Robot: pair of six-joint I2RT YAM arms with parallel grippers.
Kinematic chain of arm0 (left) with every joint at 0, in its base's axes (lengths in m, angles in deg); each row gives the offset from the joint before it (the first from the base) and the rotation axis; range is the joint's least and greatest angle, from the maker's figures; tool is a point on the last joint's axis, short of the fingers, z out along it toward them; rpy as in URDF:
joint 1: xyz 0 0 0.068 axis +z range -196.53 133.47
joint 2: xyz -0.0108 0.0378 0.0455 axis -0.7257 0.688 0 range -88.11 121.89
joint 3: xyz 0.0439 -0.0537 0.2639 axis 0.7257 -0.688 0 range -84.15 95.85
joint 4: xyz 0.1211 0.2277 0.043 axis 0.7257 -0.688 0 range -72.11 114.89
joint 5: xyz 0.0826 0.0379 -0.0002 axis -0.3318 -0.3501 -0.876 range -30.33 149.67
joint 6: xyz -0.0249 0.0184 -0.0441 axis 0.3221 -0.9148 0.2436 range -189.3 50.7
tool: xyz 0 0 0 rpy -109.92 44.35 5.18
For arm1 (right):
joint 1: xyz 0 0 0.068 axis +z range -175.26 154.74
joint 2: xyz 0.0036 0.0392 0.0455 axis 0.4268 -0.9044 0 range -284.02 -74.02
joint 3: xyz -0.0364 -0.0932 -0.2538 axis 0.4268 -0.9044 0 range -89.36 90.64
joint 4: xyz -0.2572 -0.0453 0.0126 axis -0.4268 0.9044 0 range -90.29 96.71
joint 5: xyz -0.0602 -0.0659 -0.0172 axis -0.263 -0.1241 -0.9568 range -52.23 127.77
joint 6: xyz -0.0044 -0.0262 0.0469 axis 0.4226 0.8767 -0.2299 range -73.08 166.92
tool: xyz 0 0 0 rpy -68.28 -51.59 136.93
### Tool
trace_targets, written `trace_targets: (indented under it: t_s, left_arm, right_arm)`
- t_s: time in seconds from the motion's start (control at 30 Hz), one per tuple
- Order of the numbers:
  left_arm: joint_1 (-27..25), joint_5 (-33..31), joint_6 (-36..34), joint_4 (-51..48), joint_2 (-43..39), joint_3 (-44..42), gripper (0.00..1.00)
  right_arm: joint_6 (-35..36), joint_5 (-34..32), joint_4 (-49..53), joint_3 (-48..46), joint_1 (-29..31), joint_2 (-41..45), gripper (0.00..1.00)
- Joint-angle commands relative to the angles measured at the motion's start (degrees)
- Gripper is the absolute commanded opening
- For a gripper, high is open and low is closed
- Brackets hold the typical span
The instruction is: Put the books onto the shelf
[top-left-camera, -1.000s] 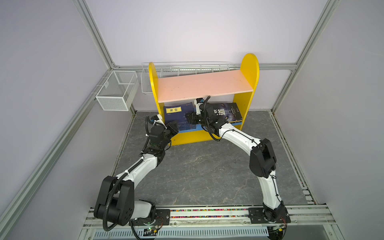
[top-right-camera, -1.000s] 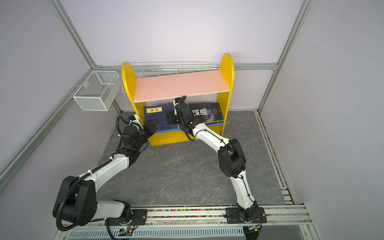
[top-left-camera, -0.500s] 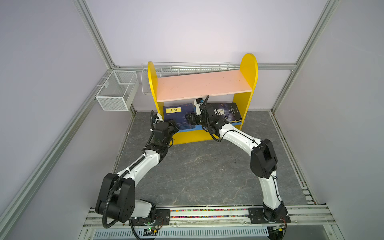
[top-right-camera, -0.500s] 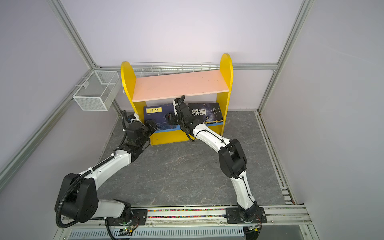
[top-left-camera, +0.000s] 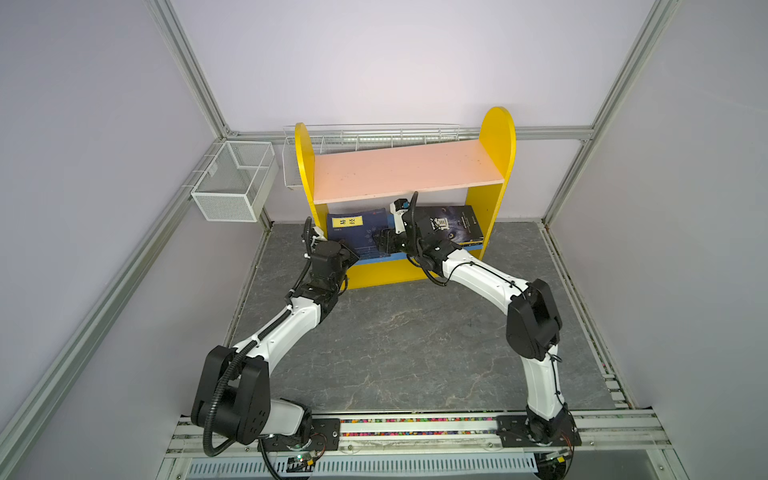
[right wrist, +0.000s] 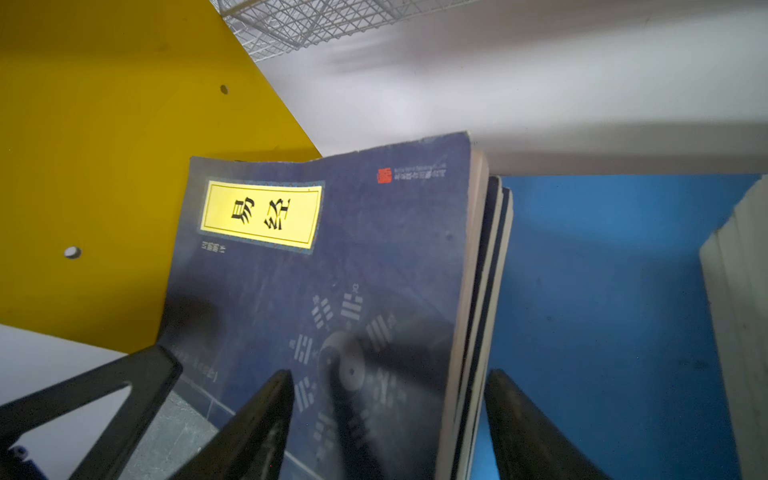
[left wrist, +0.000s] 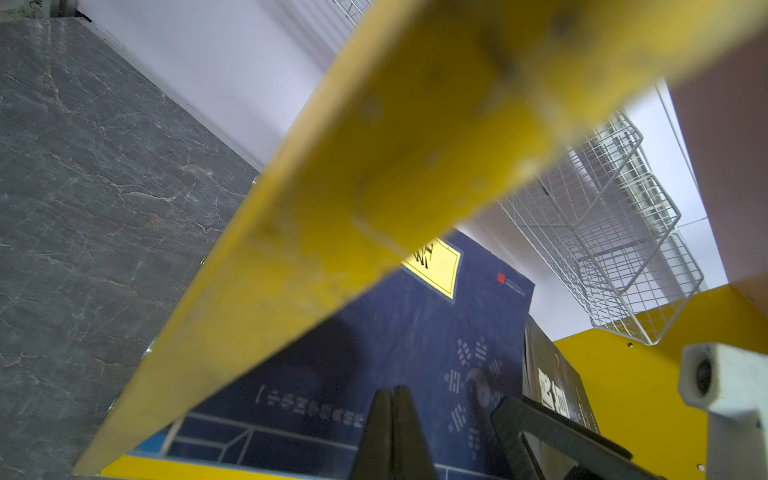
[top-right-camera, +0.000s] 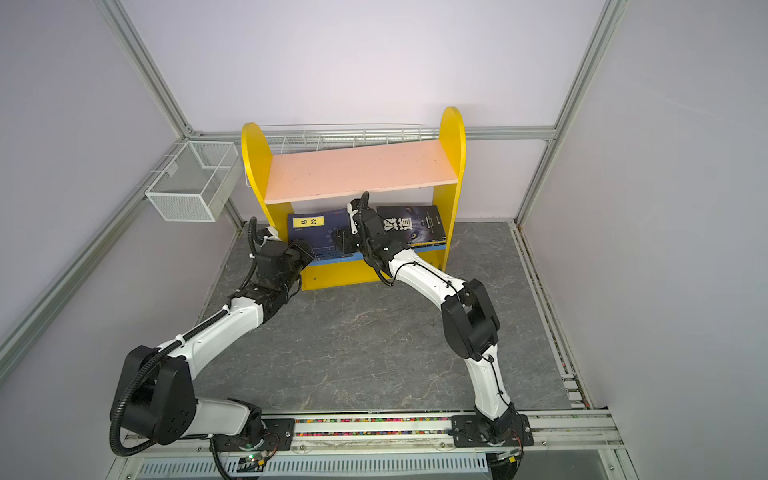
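Navy books (top-left-camera: 360, 233) (top-right-camera: 318, 235) are lying stacked, cover up, on the blue lower board (right wrist: 602, 291) of the shelf (top-left-camera: 407, 168) (top-right-camera: 361, 166), at its left end, against the yellow side panel (right wrist: 104, 166). The right wrist view is showing three of them (right wrist: 332, 270), the yellow title label on top and the page edges slightly fanned. Black books (top-left-camera: 457, 224) (top-right-camera: 415, 224) are sitting at the right end of the same board, with a bare blue gap between the two piles. The pink upper board is carrying nothing.

The right gripper (top-left-camera: 384, 242) (top-right-camera: 343, 242) (right wrist: 388, 374) is reaching in under the pink board with its jaws spread wide. One finger is hanging over the navy cover and the other over the bare blue board just past the page edges, so the stack's edge is sitting between them. It is not pinching anything. Whether either finger is touching the cover cannot be told.

The left gripper (top-left-camera: 350, 253) (top-right-camera: 305, 251) (left wrist: 392, 392) is at the front left corner of the shelf, fingers pressed together and holding nothing, tips pointing over the front part of the navy cover (left wrist: 395, 332). Contact is unclear. The yellow side panel (left wrist: 374, 187) is filling much of the left wrist view, blurred.

White wire baskets (top-left-camera: 232, 183) are hanging on the frame, and the shelf is standing on a grey marbled floor (top-left-camera: 415, 340).
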Motion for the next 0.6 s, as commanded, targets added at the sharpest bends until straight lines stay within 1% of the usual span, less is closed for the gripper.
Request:
trace_targets:
  t_s: [0.0, 0.13, 0.23, 0.33, 0.57]
  left_arm:
    - [3.44, 5.42, -0.74, -1.13, 6.66, 5.73, 0.02]
    - [3.43, 5.94, -0.62, -0.92, 7.06, 5.83, 0.02]
    - [3.46, 6.08, -0.77, -0.43, 6.77, 5.74, 0.02]
    - [3.38, 5.98, -1.41, -0.2, 5.75, 5.65, 0.02]
    - [3.2, 6.51, -1.56, 0.06, 2.28, 5.48, 0.02]
  right_arm:
    - [1.72, -2.71, -1.23, -2.14, -0.41, 4.22, 0.77]
    - [2.42, -5.2, -3.74, -5.79, -0.47, 6.79, 0.78]
    - [3.48, -5.43, -8.58, -11.11, -0.39, 10.4, 0.77]
    - [6.01, -5.15, -10.96, -15.71, -0.14, 14.37, 0.76]
    - [11.01, -3.93, -9.27, -23.63, 1.19, 22.42, 0.74]
